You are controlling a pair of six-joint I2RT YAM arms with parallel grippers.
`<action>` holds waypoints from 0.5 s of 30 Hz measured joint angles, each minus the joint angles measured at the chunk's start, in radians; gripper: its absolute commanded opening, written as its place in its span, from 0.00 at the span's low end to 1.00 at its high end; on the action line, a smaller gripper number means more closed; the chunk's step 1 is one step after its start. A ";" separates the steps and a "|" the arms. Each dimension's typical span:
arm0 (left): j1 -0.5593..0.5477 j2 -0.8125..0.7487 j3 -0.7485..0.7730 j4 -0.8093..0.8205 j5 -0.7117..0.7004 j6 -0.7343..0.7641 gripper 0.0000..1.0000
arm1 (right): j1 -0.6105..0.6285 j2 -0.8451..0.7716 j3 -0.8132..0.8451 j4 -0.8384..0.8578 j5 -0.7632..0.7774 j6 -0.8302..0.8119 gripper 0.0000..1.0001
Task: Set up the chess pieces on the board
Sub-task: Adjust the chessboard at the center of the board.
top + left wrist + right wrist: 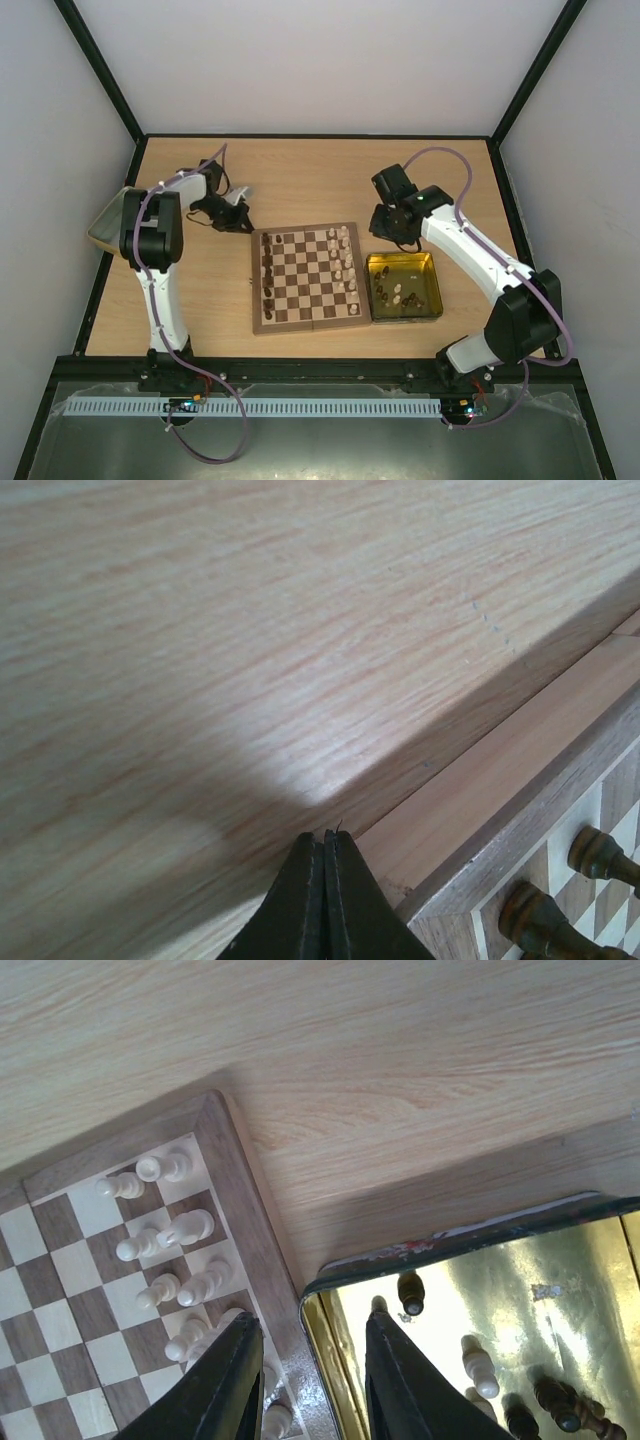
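Observation:
The chessboard (310,277) lies mid-table, dark pieces (268,268) along its left side and pale pieces (345,262) along its right. My left gripper (238,222) is shut and empty, just off the board's far left corner; in the left wrist view its tips (325,838) hover by the board's border (520,780), with two dark pieces (600,852) at lower right. My right gripper (392,238) is open and empty above the gap between the board and the yellowish tray (432,262). The right wrist view shows its gripper (312,1332), pale pieces (185,1228) on the board, and loose pieces (478,1365) in the tray (450,1245).
A grey metal tray (105,222) leans at the table's left edge behind the left arm. Black frame posts and white walls enclose the table. Bare wood lies beyond the board toward the back wall (320,165).

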 measured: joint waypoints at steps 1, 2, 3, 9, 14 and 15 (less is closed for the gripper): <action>-0.004 -0.004 -0.006 0.001 0.000 0.002 0.02 | 0.000 -0.003 -0.008 0.000 0.000 0.000 0.27; -0.008 -0.007 -0.010 0.002 0.000 0.003 0.02 | -0.001 -0.006 -0.017 0.000 0.000 0.000 0.27; -0.012 -0.008 -0.013 0.002 0.000 0.003 0.02 | -0.002 -0.009 -0.024 -0.001 0.000 0.000 0.26; -0.053 -0.009 -0.011 0.002 -0.002 0.003 0.02 | -0.002 -0.050 -0.096 -0.001 0.000 0.010 0.26; -0.109 0.000 0.011 -0.002 -0.016 0.002 0.02 | -0.008 -0.092 -0.159 -0.004 -0.001 0.023 0.25; -0.119 0.004 0.018 -0.002 -0.018 0.002 0.02 | -0.009 -0.098 -0.169 -0.005 -0.001 0.024 0.24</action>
